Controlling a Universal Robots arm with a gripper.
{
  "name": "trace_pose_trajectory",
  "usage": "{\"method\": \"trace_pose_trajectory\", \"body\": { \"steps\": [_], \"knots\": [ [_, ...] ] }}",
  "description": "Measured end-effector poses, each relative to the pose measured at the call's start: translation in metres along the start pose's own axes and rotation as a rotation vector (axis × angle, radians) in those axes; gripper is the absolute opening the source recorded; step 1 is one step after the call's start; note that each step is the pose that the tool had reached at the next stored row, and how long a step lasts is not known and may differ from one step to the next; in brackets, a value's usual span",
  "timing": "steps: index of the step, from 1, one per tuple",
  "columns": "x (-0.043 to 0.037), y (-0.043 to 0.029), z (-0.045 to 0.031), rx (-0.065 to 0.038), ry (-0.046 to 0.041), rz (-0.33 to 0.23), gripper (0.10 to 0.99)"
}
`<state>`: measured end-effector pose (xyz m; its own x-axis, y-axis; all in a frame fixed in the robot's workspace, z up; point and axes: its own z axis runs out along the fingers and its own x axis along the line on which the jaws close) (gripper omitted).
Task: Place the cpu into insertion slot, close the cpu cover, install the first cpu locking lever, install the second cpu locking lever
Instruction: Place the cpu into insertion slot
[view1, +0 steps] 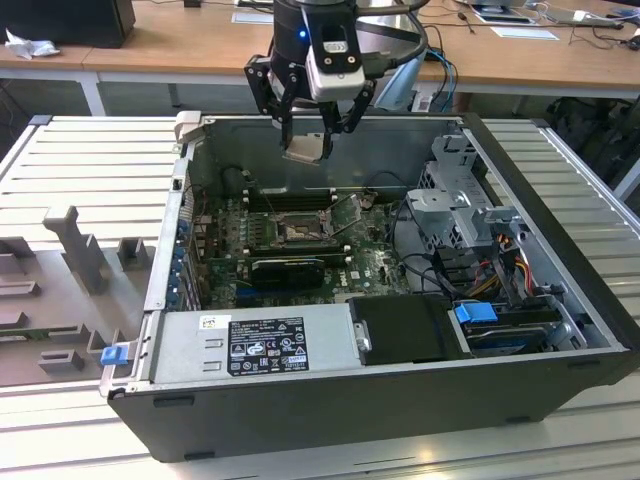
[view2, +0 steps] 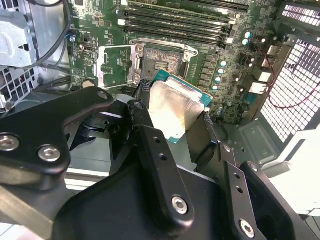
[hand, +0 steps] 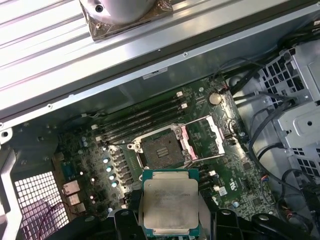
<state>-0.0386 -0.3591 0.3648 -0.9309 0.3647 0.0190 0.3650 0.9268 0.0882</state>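
My gripper (view1: 305, 138) hangs above the open computer case, shut on the cpu (view1: 301, 150), a pale silvery square chip held flat by two edges. In both wrist views the cpu (hand: 169, 200) (view2: 176, 107) sits between the black fingers (view2: 150, 135), clear above the board. Below it lies the insertion slot (view1: 300, 232) (hand: 161, 150) (view2: 162, 61), uncovered, with a tan centre inside a dark rim. Beside the slot the cpu cover (hand: 216, 136) (view2: 114, 67) stands swung open. Thin wire levers stick up next to the slot.
Long black memory slots (view1: 287, 198) run behind the socket and a black card (view1: 288, 268) lies in front. A power supply (view1: 255, 345) and a black box fill the case front; a drive cage (view1: 455, 205) with cables stands at the exterior view's right.
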Motion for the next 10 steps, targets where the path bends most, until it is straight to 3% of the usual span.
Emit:
{"method": "trace_pose_trajectory", "body": {
  "steps": [10],
  "knots": [
    [0.0, -0.0001, 0.0012, 0.0, -0.0019, 0.021, 0.533]
  ]
}}
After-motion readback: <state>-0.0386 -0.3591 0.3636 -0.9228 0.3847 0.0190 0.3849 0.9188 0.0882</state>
